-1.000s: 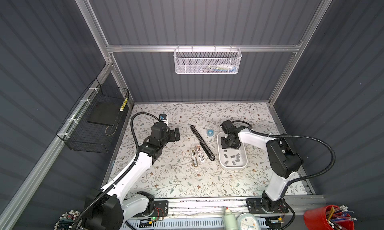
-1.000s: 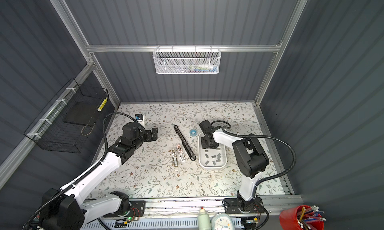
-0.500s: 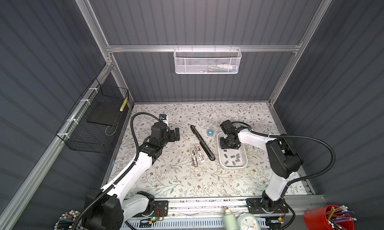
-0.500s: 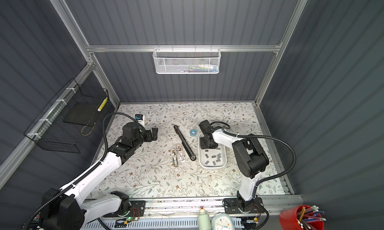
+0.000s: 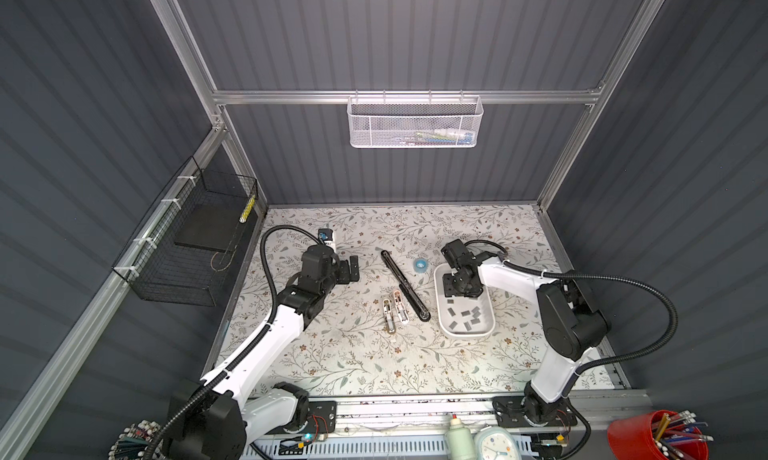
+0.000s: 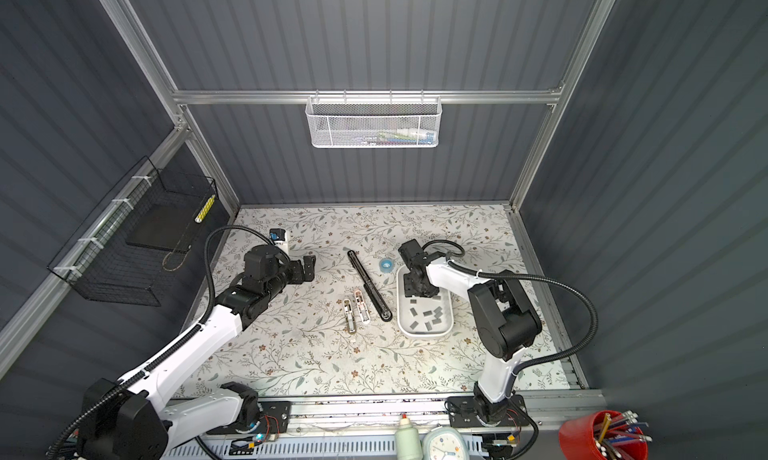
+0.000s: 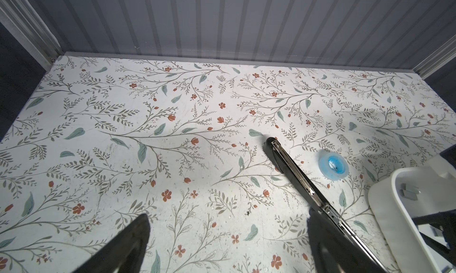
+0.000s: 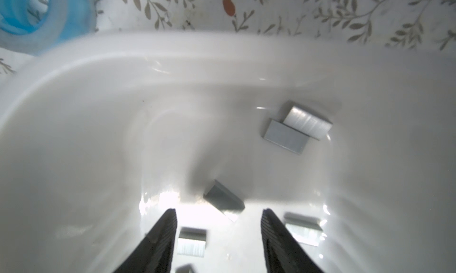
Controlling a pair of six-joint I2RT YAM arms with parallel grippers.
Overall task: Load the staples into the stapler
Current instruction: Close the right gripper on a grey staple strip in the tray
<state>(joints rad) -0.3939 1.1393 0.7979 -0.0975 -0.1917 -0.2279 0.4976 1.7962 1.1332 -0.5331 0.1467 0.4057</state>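
The table (image 5: 353, 354) is a flat sheet printed with leafy sprigs and red flowers. On its right part sits a glossy white tray (image 5: 467, 334), a rounded rectangle with smooth curved walls. Just beside it lies the stapler (image 5: 405, 285), a long black bar opened flat. The left gripper (image 7: 229, 234) hovers wide and empty near the stapler. The right gripper (image 8: 218, 213) reaches into the tray, parted and holding nothing. The staples (image 5: 465, 314), short flat grey metal strips, lie scattered on the tray floor, one tilted just past its tips.
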